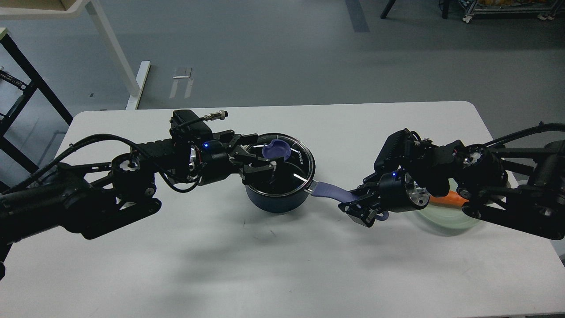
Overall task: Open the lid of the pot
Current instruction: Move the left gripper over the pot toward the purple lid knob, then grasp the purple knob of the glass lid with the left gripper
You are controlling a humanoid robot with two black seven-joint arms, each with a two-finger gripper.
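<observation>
The lid point(282, 161) sits on the pot point(276, 201) near the middle of the white table point(265, 265). The left gripper point(260, 160) hangs spread open just left of the purple-blue knob point(276, 150). The right gripper point(359, 207) is clamped on the pot's handle point(329, 192), beside a pale green plate point(446, 218).

We read this as lab or workshop: bare grey floor point(273, 48), white table point(273, 265), white desk leg point(112, 48), wheeled metal cart point(507, 11), black frame point(26, 75) at left.
</observation>
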